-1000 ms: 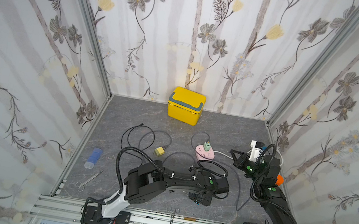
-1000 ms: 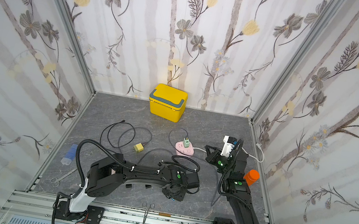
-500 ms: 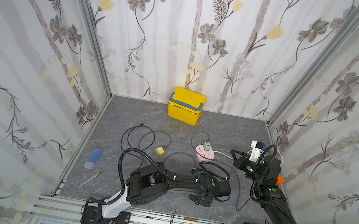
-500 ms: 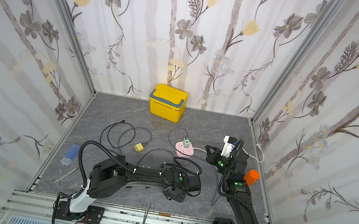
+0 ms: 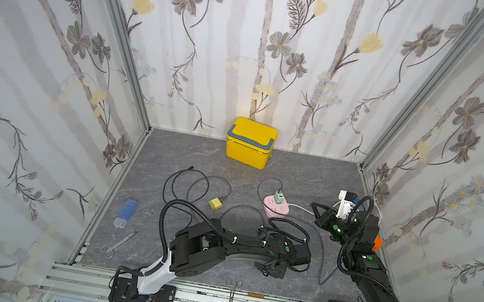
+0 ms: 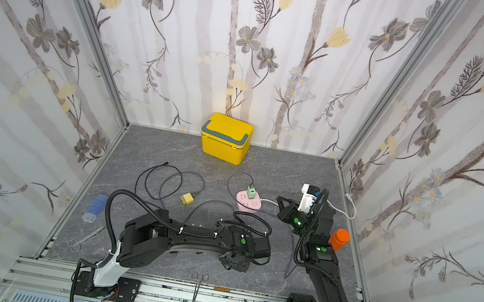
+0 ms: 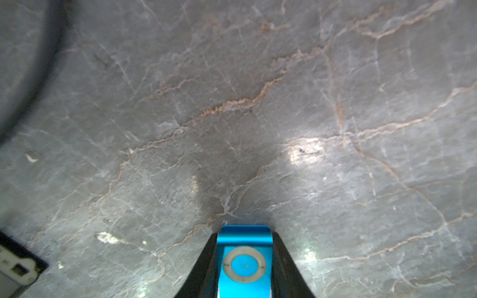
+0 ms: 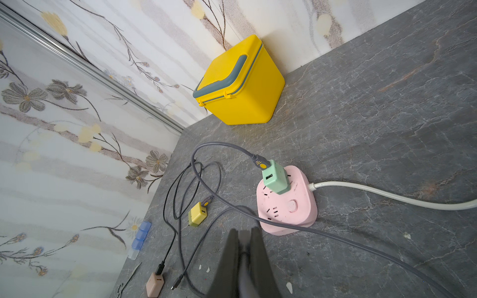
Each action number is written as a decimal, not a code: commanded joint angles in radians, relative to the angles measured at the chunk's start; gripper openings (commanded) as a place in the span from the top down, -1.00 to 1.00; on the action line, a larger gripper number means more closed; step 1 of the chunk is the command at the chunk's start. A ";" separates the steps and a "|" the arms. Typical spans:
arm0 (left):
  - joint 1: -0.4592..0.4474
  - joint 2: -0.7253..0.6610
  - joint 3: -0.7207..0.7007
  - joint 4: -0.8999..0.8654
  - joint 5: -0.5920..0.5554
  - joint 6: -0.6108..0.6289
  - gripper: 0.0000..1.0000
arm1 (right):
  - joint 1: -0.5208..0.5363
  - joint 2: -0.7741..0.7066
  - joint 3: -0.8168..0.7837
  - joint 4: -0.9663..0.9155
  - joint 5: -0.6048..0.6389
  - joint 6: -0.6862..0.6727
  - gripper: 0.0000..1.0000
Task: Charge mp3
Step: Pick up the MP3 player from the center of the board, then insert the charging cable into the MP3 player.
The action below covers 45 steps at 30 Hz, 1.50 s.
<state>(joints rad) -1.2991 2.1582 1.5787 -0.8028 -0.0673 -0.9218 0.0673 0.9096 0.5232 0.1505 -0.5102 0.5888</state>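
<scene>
Floral wallpaper in grey and yellow covers three walls around a grey, marble-veined bench.

One blue mp3 player, a small metallic rectangle with a pale ring control, sits low over the bench near its front edge. The left fingers are closed against both of its sides, gripping it. The right fingers are pressed together with a grey cable between them, raised near the right wall and angled toward the pink power strip.

That strip is one rounded square of matte plastic with a white cord.

- **Chargers:** There are three cube chargers. A green charger is plugged upright into the strip, a yellow charger lies loose, and a beige charger shows only in the right wrist view.
- **Cables:** A thick grey cable leaves the green charger, and a thin black cable lies in loops.
- **Scissors:** One pair of slim metal scissors lies on the bench, and a second pair lies across the front rail.
- **Other items:** One glossy yellow box with a grey handle stands at the back wall. One blue segmented plastic case lies by the left wall. One orange cylinder stands beside the right arm.
</scene>
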 commanded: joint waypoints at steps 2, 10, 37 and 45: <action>0.009 0.010 -0.034 0.016 0.034 0.004 0.62 | 0.000 -0.005 -0.002 0.001 -0.007 -0.026 1.00; 0.134 -0.262 -0.084 0.145 0.026 0.035 0.69 | 0.003 -0.069 -0.020 -0.065 -0.040 -0.053 1.00; 0.425 -0.827 -0.569 0.727 0.182 0.021 0.69 | 0.593 -0.219 -0.085 0.184 0.340 0.054 1.00; 0.443 -0.860 -0.608 0.760 0.210 0.005 0.69 | 0.668 -0.088 -0.063 0.274 0.371 0.023 1.00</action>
<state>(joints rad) -0.8616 1.3048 0.9768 -0.0971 0.1284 -0.9161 0.7216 0.8085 0.4522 0.3279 -0.1684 0.6342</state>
